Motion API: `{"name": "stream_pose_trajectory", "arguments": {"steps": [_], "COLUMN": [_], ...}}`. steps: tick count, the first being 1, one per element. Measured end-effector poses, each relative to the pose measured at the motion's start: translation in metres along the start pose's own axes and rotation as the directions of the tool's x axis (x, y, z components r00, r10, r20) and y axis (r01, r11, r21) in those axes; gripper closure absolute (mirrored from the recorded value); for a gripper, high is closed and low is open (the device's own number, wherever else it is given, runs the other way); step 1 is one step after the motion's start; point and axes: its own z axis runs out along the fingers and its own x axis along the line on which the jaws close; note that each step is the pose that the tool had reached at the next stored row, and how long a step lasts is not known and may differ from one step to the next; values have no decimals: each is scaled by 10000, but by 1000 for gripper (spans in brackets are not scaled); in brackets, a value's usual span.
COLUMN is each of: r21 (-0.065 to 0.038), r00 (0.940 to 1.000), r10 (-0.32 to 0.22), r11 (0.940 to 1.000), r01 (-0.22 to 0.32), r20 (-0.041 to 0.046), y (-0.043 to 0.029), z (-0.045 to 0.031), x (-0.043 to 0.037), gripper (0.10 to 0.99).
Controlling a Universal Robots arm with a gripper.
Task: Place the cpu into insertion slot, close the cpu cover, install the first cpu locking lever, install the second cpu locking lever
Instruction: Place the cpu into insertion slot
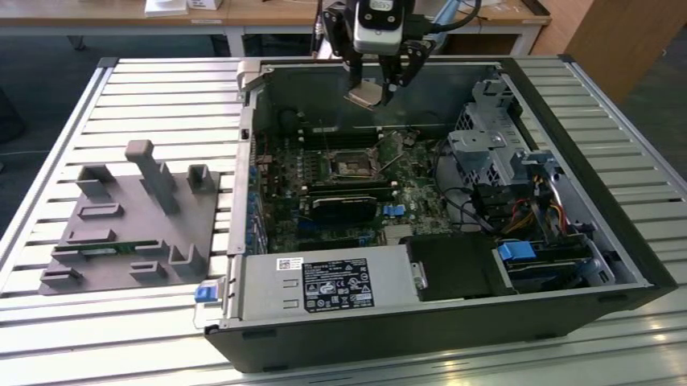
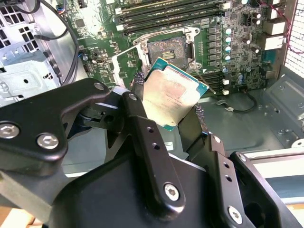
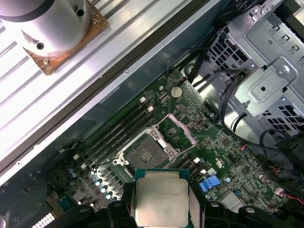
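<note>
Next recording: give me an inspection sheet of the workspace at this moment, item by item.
Surface: slatted metal table carrying an open computer case.
Job's things: cpu held tilted above the board; insertion slot bare, with the cpu cover standing open beside it.
Clutter: grey fixture block on the table, at the exterior view's left of the case.
Gripper: gripper shut on the cpu, above the case's far side.
Cables: black and coloured leads by the drive bays, apart from the slot.
Surroundings: wooden desks behind the table.
</note>
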Motion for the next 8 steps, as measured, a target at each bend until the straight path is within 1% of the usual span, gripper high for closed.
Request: {"name": "stream_pose_trajectory", "arguments": {"steps": [8], "r21": [-4], "r00": [9998], "r10": [185], "r11": [9998], "r01": [-185], "r20": [17], "y": [0], "z": [0], "x": [0], "gripper": [549]}}
